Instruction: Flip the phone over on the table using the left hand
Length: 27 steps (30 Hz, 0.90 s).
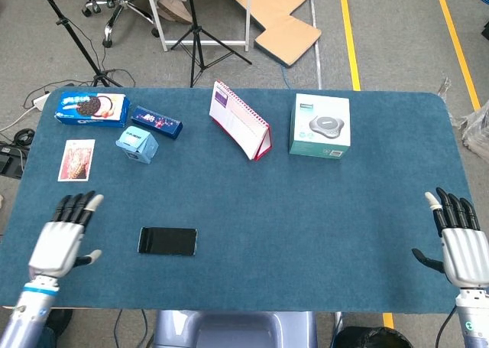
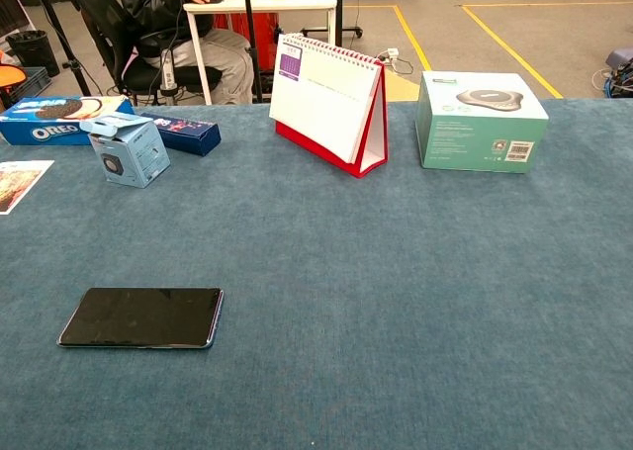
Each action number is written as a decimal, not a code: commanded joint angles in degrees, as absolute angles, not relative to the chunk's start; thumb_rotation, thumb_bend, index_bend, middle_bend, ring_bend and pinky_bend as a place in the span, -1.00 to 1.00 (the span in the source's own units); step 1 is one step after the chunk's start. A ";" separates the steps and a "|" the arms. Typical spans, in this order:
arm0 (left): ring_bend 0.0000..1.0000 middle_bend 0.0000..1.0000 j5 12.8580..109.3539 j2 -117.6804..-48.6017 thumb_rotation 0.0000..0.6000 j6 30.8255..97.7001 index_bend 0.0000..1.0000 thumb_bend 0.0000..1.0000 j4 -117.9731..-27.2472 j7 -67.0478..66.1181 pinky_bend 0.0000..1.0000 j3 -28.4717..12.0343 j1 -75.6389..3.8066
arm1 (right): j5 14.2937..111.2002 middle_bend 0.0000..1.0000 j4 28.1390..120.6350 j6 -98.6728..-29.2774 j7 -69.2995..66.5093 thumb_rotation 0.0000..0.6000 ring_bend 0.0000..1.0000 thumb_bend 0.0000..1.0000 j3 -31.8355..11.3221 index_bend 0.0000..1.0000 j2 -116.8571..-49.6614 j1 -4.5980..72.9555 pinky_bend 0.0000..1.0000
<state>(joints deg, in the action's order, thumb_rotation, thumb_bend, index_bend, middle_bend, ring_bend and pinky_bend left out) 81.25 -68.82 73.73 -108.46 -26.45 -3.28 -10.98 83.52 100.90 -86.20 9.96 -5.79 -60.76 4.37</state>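
Note:
A black phone (image 1: 167, 241) lies flat on the blue table (image 1: 306, 210), dark face up, near the front left; the chest view shows the phone (image 2: 141, 317) too. My left hand (image 1: 63, 239) hovers over the table to the left of the phone, fingers spread, holding nothing, a short gap away from it. My right hand (image 1: 458, 242) stays at the table's front right edge, fingers apart and empty. Neither hand shows in the chest view.
At the back left are an Oreo box (image 1: 92, 108), a dark blue box (image 1: 156, 121), a light blue box (image 1: 137, 144) and a photo card (image 1: 76, 160). A red desk calendar (image 1: 241, 130) and a teal speaker box (image 1: 320, 125) stand mid-back.

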 commanded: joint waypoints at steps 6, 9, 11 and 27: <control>-1.00 -0.86 60.79 -82.70 1.00 65.82 -0.88 -0.97 -112.48 -50.03 -1.00 -7.56 -22.52 | 82.47 -1.00 100.14 -85.47 9.79 1.00 -1.00 -1.00 -6.00 -0.94 -60.96 4.60 -1.00; -1.00 -0.84 55.04 -86.25 1.00 66.46 -0.80 -0.94 -112.17 -56.56 -1.00 -7.51 -25.43 | 82.01 -1.00 99.83 -85.21 9.60 1.00 -1.00 -1.00 -6.11 -0.94 -60.97 4.67 -1.00; -1.00 -0.82 52.18 -88.04 1.00 67.47 -0.79 -0.93 -112.00 -59.91 -1.00 -7.47 -26.96 | 81.79 -1.00 99.72 -85.06 9.58 1.00 -1.00 -1.00 -6.15 -0.94 -61.01 4.73 -1.00; -1.00 -0.71 41.73 -96.61 1.00 70.45 -0.75 -0.86 -107.90 -70.87 -1.00 -5.48 -35.95 | 81.28 -1.00 99.62 -84.70 10.89 1.00 -1.00 -1.00 -5.99 -0.94 -61.39 4.85 -1.00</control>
<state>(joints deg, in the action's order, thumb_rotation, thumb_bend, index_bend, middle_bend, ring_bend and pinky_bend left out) 41.97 -96.17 70.45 -108.46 -70.54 -5.77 -35.37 81.30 99.64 -84.72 10.86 -6.00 -61.37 4.84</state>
